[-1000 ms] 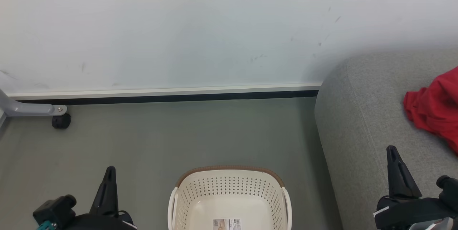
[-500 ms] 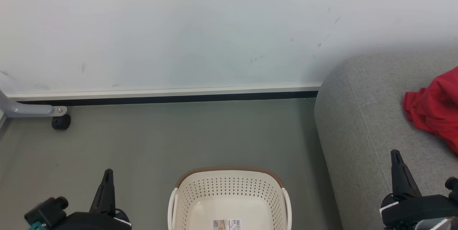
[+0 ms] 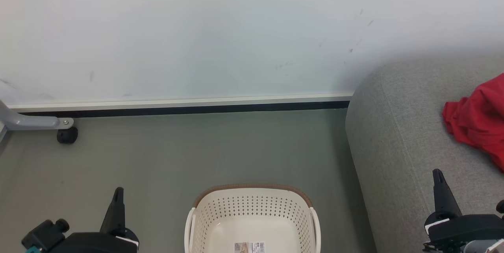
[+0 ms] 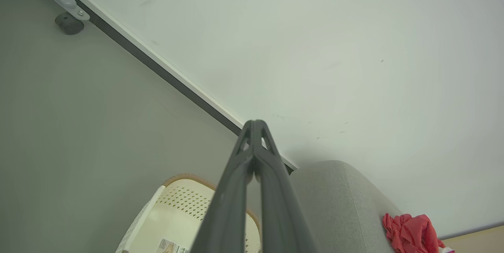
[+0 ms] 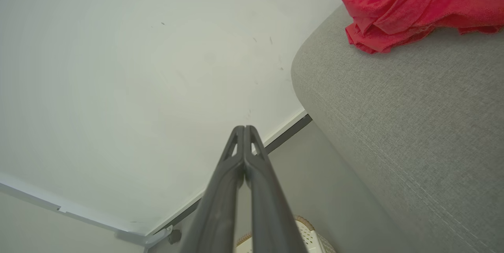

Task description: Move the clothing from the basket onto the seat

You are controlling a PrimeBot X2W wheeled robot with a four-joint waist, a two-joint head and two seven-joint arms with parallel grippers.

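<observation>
Both pairs of jaws are pressed together with nothing between them: your left gripper (image 4: 255,131) hangs left of the laundry basket (image 3: 252,191) above the grey floor (image 3: 197,150), and your right gripper (image 5: 244,133) hangs right of the basket, over the front edge of the grey sofa (image 3: 393,139). You can see the basket's pale bottom lying bare around its barcode sticker (image 3: 249,246), while the red clothing (image 3: 474,123) lies crumpled on the sofa seat, well to the right of the basket and farther back than your right gripper, apart from its fingers
</observation>
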